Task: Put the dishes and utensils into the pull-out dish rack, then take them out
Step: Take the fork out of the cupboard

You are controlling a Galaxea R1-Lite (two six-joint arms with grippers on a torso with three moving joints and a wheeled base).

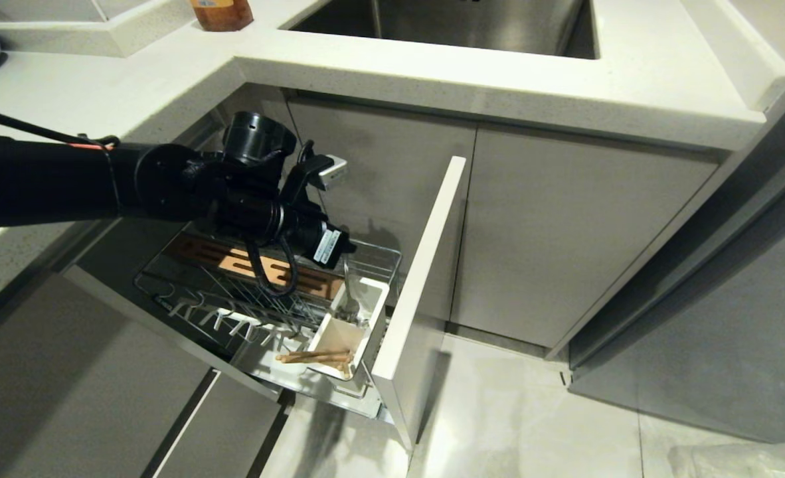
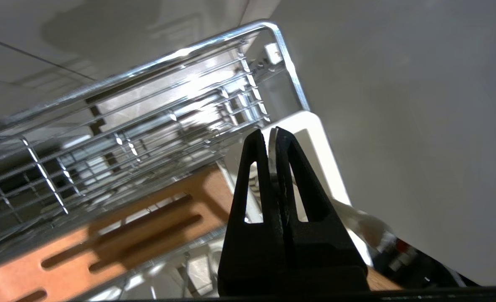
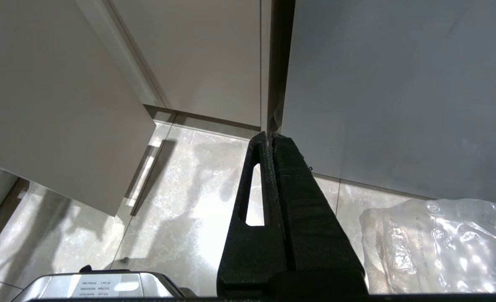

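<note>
The left gripper [image 2: 272,135] hangs over the far compartment of the white utensil box [image 1: 349,325], its black fingers [image 2: 254,184] pressed together on the thin handle of the slim metal spoon [image 1: 350,295]. In the left wrist view a bright sliver of metal shows in the narrow slit between the fingertips. In the head view the spoon runs down from the gripper into that far compartment, its lower end inside the box near the wall.

Just in front of it, in the near compartment of the same box, the wooden chopsticks [image 1: 314,357] lie tilted, their ends resting over the box rim toward the wire pegs.

The box sits at the front corner of the pull-out dish rack [image 1: 233,312], touching the tall pale-grey front panel [image 1: 426,265]. Behind the gripper, along the back of the rack, lies the slotted wooden block [image 2: 118,228]. The white pegs [image 1: 223,322] stand in a row in the wire floor, bare of dishes.

The right gripper [image 3: 270,138] is well apart from all this, pointed at the tiled floor [image 3: 181,197] by the cabinet doors, its fingers together and holding nothing. A crumpled plastic bag [image 3: 441,243] lies on the floor beside it.
</note>
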